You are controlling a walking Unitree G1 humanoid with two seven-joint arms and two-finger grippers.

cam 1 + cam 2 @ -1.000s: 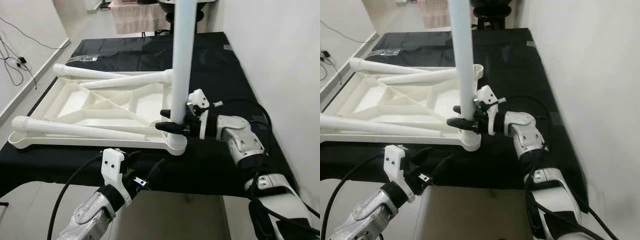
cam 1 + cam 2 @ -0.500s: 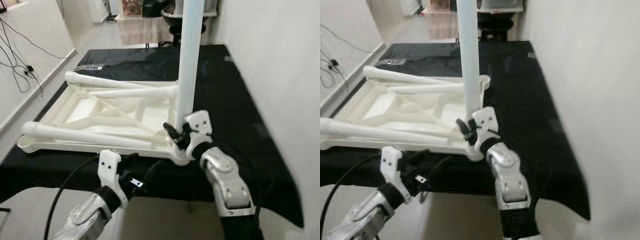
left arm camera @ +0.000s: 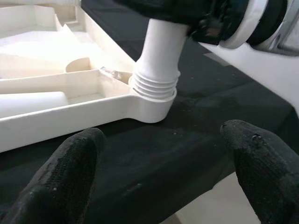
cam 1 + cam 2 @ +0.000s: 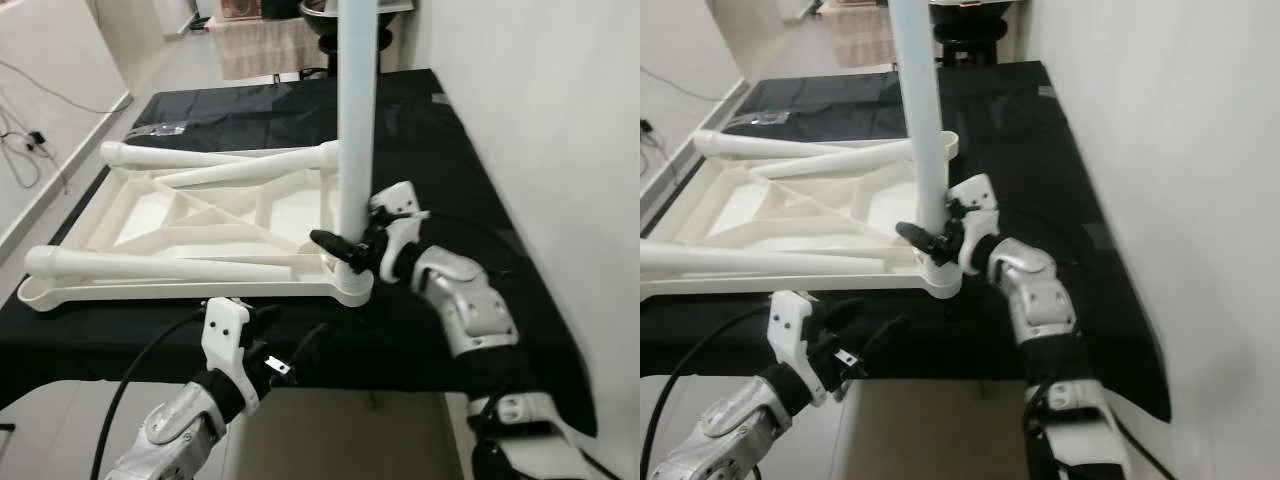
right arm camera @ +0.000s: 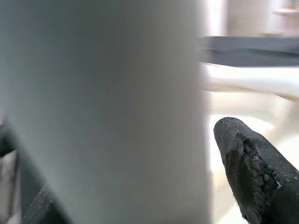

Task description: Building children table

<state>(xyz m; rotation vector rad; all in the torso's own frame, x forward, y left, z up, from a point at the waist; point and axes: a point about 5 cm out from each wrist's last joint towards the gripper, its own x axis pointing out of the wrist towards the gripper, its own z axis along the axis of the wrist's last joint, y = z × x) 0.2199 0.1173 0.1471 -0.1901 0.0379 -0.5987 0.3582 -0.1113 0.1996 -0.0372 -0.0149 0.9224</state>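
Observation:
A white children's tabletop (image 4: 180, 215) lies upside down on a black cloth. One white leg (image 4: 356, 120) stands upright in the near right corner socket (image 4: 352, 288); its threaded base (image 3: 154, 86) sits in the socket. My right gripper (image 4: 338, 252) is open around this leg just above the socket, one black finger (image 5: 254, 172) showing beside it. Three more legs lie across the tabletop, one along its near edge (image 4: 150, 265). My left gripper (image 4: 290, 335) hangs open at the cloth's front edge, apart from the socket, its fingertips (image 3: 77, 168) spread wide.
A white wall (image 4: 540, 100) runs close along the right of the black cloth (image 4: 440, 150). A small clear bag (image 4: 165, 128) lies at the far left of the cloth. Cables (image 4: 30, 140) trail on the floor at left. Furniture (image 4: 265, 40) stands beyond the far end.
The camera has bobbed and shifted. My right forearm swung from the leg's right side to below it and partly back, its gripper staying at the leg's base. The left gripper stays open.

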